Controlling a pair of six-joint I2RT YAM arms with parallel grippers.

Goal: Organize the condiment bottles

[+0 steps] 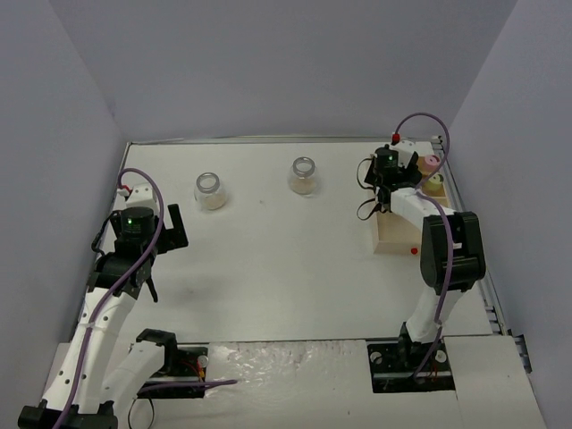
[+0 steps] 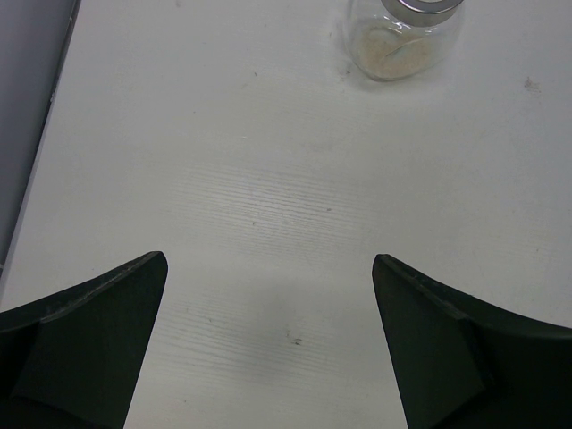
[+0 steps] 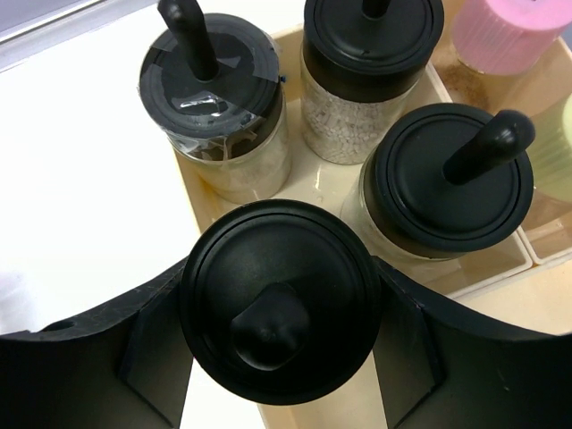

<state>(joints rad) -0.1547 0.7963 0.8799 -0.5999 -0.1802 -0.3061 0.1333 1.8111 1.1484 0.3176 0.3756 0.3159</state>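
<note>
Right gripper [image 3: 279, 331] grips a black-capped jar [image 3: 279, 268], seemingly inside the tray [image 3: 492, 273].

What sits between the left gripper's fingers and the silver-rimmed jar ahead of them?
Nothing: in the left wrist view only bare white table separates the left gripper from the silver-rimmed jar.

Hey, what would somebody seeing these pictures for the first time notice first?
Probably the right pincer clamped around a black-capped jar at the wooden tray on the far right, where three more black-capped jars stand packed together. Next, two silver-rimmed jars stand alone out in the open at the far side, one ahead of the open, empty left pincer.
</note>
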